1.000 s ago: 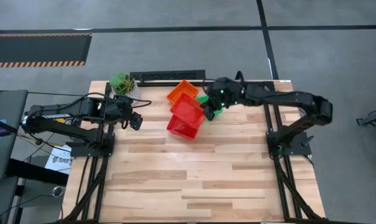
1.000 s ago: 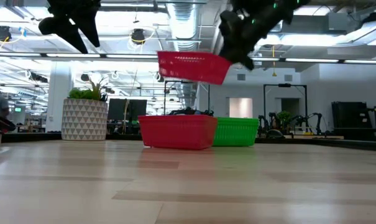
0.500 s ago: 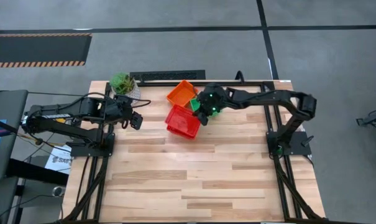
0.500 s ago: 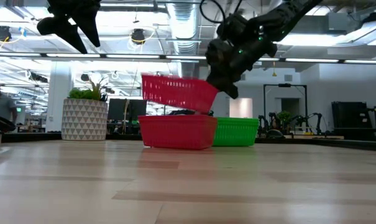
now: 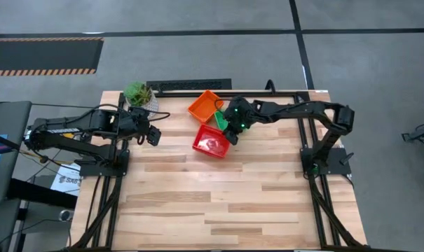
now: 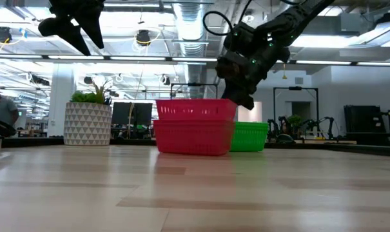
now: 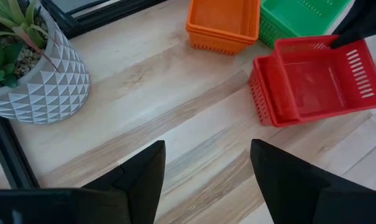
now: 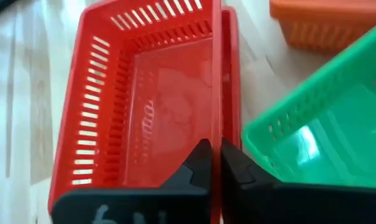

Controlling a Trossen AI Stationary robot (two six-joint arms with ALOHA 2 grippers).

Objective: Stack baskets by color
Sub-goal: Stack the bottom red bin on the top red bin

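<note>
Two red baskets stand mid-table, the upper one [image 6: 195, 109] nested in the lower one [image 6: 193, 138]. My right gripper [image 8: 216, 163] is at the upper basket's far right corner [image 5: 228, 133], shut on its wall. An orange basket [image 5: 206, 105] rests on the table behind them. A green basket [image 8: 312, 124] rests on the table beside the red ones, partly hidden under my right arm in the high view. My left gripper [image 7: 206, 168] hangs open above the table's left side [image 5: 153, 135], apart from all baskets. My right gripper pinches the upper red basket's wall [image 8: 220, 124] on the side facing the green basket, near a corner, one finger inside the basket and one outside. The fingers slant down from the table's far right. The basket sits level, its bottom inside the lower red basket.
A green plant in a white patterned pot [image 5: 138, 94] stands at the table's far left corner. A black bar [image 5: 190, 85] runs along the far edge. The near half of the wooden table [image 5: 219, 203] is bare.
My right gripper has come down and a little toward the table's near left with the red basket. The basket hung tilted above the lower red one; now it sits level, nested in it.
</note>
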